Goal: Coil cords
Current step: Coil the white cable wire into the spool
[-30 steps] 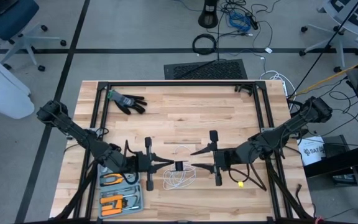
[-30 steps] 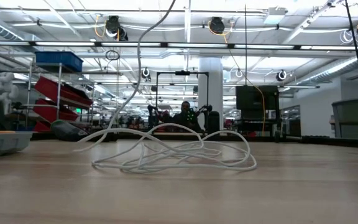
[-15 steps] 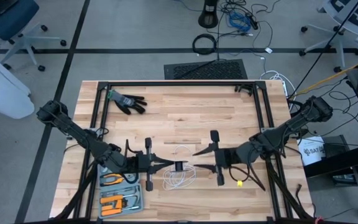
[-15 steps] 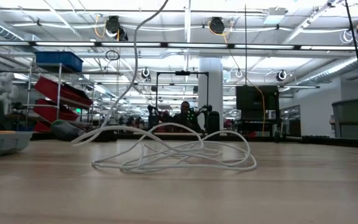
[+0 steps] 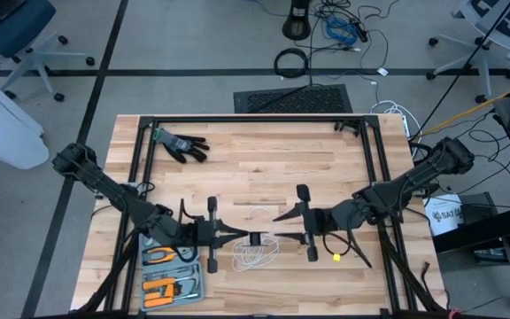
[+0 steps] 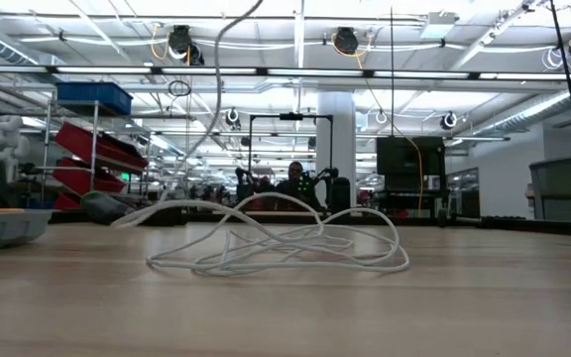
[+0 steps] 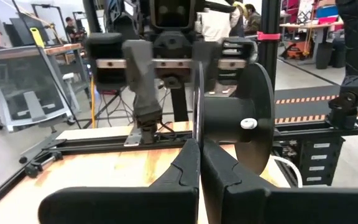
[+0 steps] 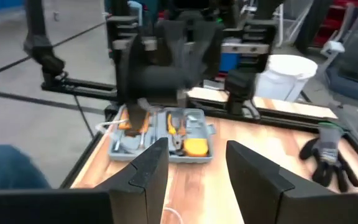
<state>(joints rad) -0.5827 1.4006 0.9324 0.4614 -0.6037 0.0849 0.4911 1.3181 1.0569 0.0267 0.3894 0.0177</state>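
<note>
- Black spool pinched at its rim by left gripper, jaws shut on the flange — held up off the table, likely so cord can wind on.
- White cord in loose loops on the wood just below the spool; one strand rising out of the low view.
- Right gripper facing the spool from the other side, jaws parted, holding nothing — apparently poised to feed cord.
- Both grippers high, reaching inward, tips near each other.
- Black glove, tool tray well apart, untouched.
</note>
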